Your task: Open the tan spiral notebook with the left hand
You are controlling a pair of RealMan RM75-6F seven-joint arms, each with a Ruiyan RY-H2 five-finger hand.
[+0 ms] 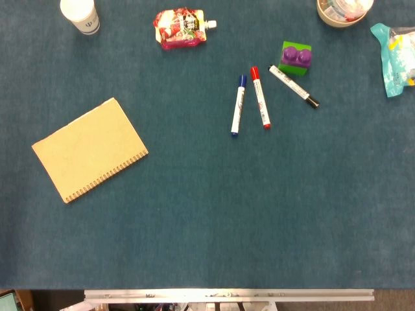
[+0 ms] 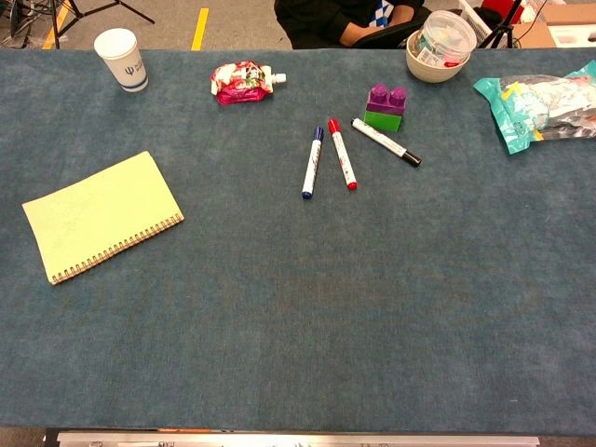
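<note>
The tan spiral notebook (image 1: 89, 149) lies closed and flat on the blue table cloth at the left, turned at an angle. Its wire spiral runs along the near right edge. The chest view shows the same notebook (image 2: 101, 215) at the left, looking more yellow. Neither hand appears in the head view or the chest view, and no arm reaches over the table.
Three markers, blue (image 1: 238, 105), red (image 1: 260, 97) and black (image 1: 294, 86), lie at centre right beside a purple and green block (image 1: 296, 57). A paper cup (image 1: 80, 15), a red pouch (image 1: 181, 28), a bowl (image 2: 440, 47) and a teal packet (image 2: 540, 108) line the far side.
</note>
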